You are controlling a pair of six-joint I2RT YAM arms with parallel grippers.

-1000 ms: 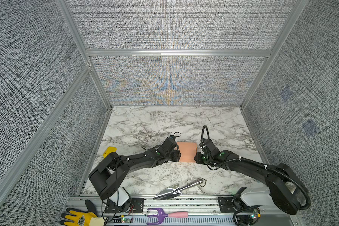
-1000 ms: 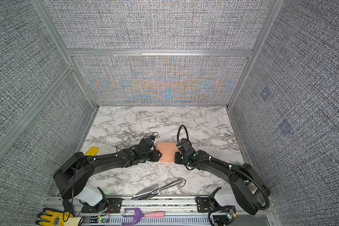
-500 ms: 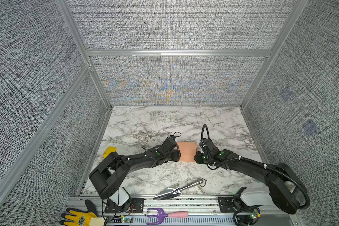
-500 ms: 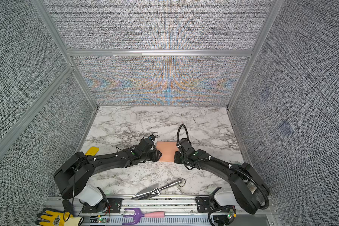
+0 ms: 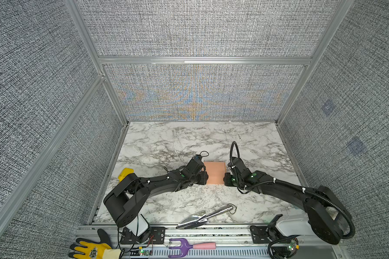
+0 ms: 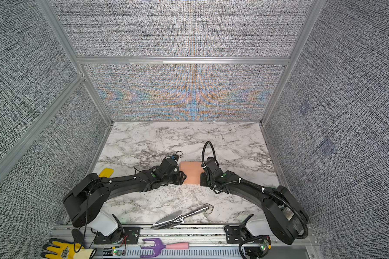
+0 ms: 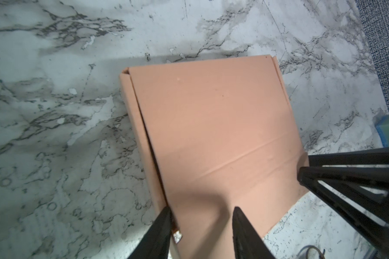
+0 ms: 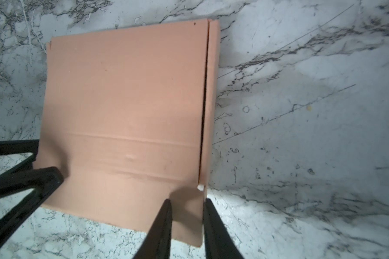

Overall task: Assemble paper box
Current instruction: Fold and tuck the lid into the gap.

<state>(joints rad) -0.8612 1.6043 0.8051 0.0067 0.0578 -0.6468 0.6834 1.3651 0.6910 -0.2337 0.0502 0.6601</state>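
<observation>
Nothing has visibly moved since a second ago: two arms flank the one paper box, which lies closed and flat mid-tabletop. Left jaws stand apart astride one near corner, right jaws narrowly apart at the other; neither clearly pinches. Light, thin card, I judge, easily creased: hold by edges. Also one trowel, one glove

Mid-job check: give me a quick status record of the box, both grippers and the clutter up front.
box: pink, lid down, flat on table, between the arms
lid fit: dark slit shows along right wall
left gripper: open, over box's near left corner
right gripper: jaws narrowly apart across near right edge; grip unclear
clutter: trowel on table front; glove and fork on the rail
</observation>
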